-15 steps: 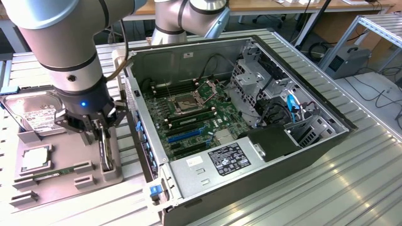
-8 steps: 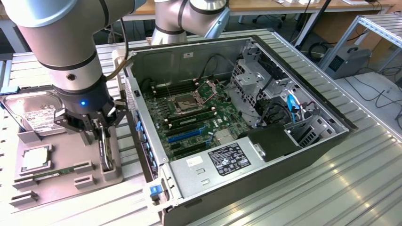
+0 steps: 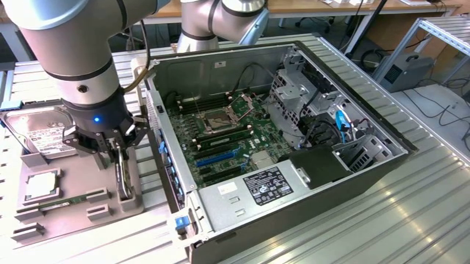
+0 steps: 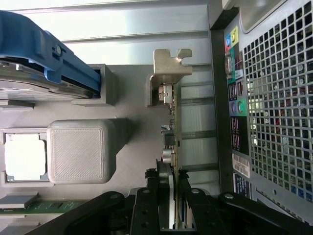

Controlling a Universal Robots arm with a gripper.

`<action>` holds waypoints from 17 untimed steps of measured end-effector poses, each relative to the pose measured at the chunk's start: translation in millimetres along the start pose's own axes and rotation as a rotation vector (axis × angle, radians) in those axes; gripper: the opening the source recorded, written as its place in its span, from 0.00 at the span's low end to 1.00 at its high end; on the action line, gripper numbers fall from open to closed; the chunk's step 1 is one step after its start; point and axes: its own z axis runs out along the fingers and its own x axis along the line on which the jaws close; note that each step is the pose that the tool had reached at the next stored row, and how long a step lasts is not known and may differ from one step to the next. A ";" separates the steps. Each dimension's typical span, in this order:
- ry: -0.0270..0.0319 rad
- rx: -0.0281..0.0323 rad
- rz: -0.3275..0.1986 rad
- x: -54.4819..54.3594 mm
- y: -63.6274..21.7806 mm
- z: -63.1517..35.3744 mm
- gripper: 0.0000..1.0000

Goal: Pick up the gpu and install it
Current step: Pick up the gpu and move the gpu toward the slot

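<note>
The gpu [image 3: 129, 186] is a thin dark card standing on edge in a slot of the grey parts holder [image 3: 74, 212], beside the open computer case. My gripper [image 3: 120, 165] reaches down over it. In the wrist view the gpu [image 4: 172, 142] runs edge-on, with its silvery bracket [image 4: 168, 68] at the far end. My gripper [image 4: 168, 196] is shut on the gpu, one black finger against each face. The card's lower edge still rests in the holder.
The holder also carries a silver hard drive [image 3: 37, 129], a cpu [image 3: 41, 186] and a green memory stick [image 3: 63, 202]. The open case [image 3: 353, 165] lies at the exterior view's right, its motherboard [image 3: 220, 137] and blue slot [image 3: 217, 157] exposed. The case's perforated rear panel [image 4: 274, 122] is close beside the card.
</note>
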 end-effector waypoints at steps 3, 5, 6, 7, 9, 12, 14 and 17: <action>0.0000 0.0000 0.000 0.0 0.0 -0.9 0.27; 0.0000 0.0000 0.000 0.0 0.1 -1.4 0.27; 0.0000 0.0000 0.000 -0.1 0.1 -1.7 0.27; 0.0000 0.0000 0.000 0.0 0.1 -2.0 0.27; 0.0000 0.0000 0.000 -0.1 0.1 -2.6 0.27; 0.0000 0.0000 0.000 -0.1 0.1 -3.7 0.27; 0.0000 0.0000 0.000 -0.1 0.2 -4.7 0.27; -0.0001 -0.0001 0.000 -0.1 0.2 -5.7 0.27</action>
